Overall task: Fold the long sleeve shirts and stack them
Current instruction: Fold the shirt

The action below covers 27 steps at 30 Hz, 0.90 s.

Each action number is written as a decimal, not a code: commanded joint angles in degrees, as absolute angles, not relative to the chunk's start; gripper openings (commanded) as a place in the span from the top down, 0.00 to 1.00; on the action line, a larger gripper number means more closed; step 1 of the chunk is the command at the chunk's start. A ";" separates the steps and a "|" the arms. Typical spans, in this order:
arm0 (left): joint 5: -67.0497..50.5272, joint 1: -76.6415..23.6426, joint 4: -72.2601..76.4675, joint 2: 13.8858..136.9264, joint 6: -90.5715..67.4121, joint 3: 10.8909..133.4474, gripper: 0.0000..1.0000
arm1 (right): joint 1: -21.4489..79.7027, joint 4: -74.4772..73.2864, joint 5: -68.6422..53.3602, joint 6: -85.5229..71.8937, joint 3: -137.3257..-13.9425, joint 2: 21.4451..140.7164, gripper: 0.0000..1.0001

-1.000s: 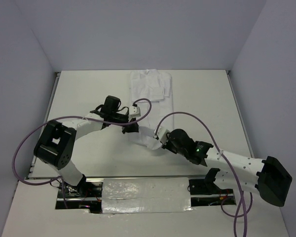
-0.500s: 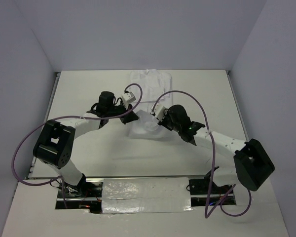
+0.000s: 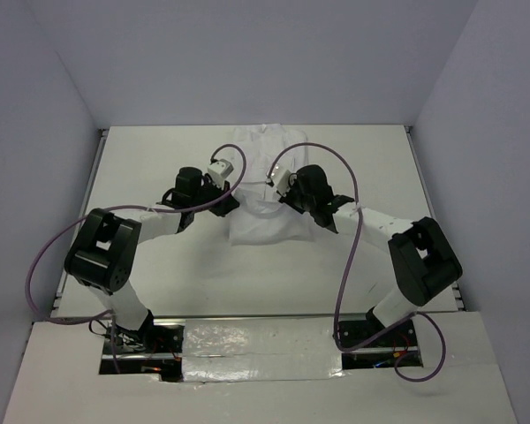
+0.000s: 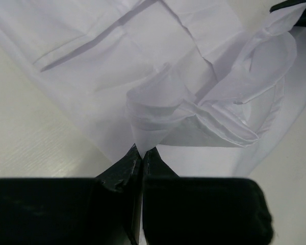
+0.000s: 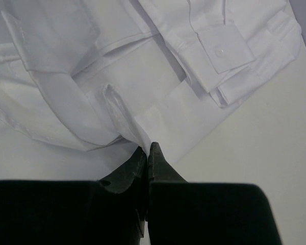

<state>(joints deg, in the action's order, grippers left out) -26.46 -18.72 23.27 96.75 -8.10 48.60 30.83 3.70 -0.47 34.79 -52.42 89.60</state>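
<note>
The white long sleeve shirt (image 3: 267, 228) lies wrinkled at the middle back of the table. Its near part is lifted and doubled over toward the far end. My left gripper (image 3: 233, 205) is shut on a pinched fold of the shirt's left edge, and the cloth (image 4: 158, 76) bunches up just past the fingertips (image 4: 135, 155). My right gripper (image 3: 281, 198) is shut on the shirt's right edge. In the right wrist view the cloth (image 5: 117, 76) hangs from the tips, and a buttoned cuff (image 5: 222, 51) lies beyond them.
The white tabletop (image 3: 159, 265) ends at grey walls on the left, right and back. A crinkled foil strip (image 3: 261, 349) runs between the arm bases at the near edge. Purple cables (image 3: 49, 256) loop beside both arms.
Both grippers have carried the shirt's near edge away from the bases toward the table's far end. The right arm has swung up from the near right, and the lifted cloth now overlaps the shirt's far part.
</note>
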 commanded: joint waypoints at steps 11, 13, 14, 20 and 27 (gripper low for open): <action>-19.87 -17.93 33.92 100.19 -13.80 48.60 1.00 | 26.19 6.59 -2.72 35.86 -59.76 97.38 1.00; -20.04 -18.02 34.63 100.90 -13.80 48.95 1.00 | 25.75 6.85 -2.20 35.95 -60.38 98.60 1.00; -19.87 -18.02 34.72 101.16 -14.15 49.13 1.00 | 25.49 7.12 -2.11 35.95 -61.16 99.14 1.00; -17.49 -18.28 35.16 103.62 -14.33 51.24 0.98 | 24.26 7.30 -1.41 36.12 -64.42 103.09 1.00; -16.61 -18.72 35.51 105.82 -14.85 52.47 0.79 | 22.77 6.33 -2.20 35.77 -68.02 106.61 0.71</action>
